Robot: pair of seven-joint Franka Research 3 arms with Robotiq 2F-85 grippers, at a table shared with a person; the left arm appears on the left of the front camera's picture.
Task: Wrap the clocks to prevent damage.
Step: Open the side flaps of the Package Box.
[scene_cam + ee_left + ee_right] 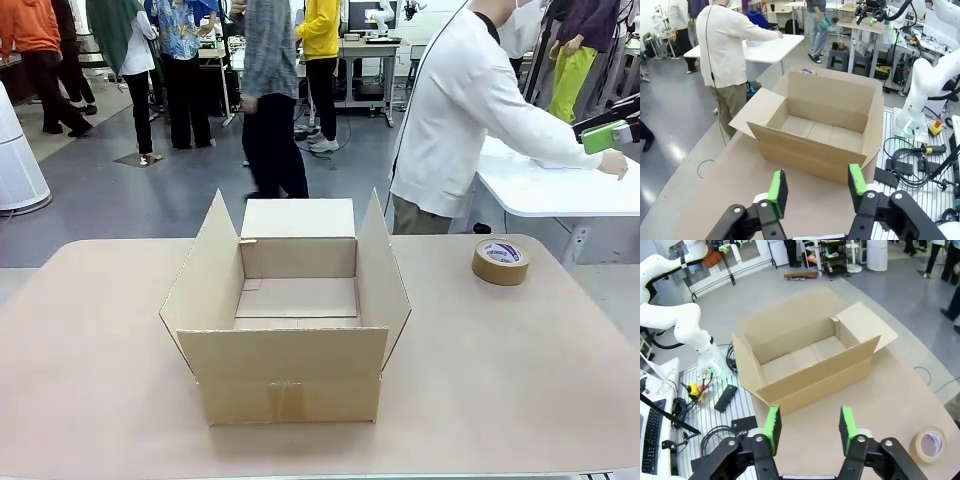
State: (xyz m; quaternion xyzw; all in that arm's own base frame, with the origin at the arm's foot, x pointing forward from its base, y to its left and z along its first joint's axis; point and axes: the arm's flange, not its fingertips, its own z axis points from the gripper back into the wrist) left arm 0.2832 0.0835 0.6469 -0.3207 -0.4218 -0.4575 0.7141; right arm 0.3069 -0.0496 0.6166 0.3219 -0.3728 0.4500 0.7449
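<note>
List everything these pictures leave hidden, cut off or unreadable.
Front view: near part of the cardboard box floor, hidden by its front wall.
Front view: print on the tape roll, too small to read.
Left wrist view: the tape roll, mostly hidden behind the box's far wall.
Front view: what the person handles on the white table, too small.

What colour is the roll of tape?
The tape roll is brown with a white label, clearest in the front view.

We see left gripper (817, 182): black linkage, green pads (777, 189), silver pins; right gripper (810, 424) same. We note right arm (927, 80), left arm (682, 320): white, rounded, glossy.
</note>
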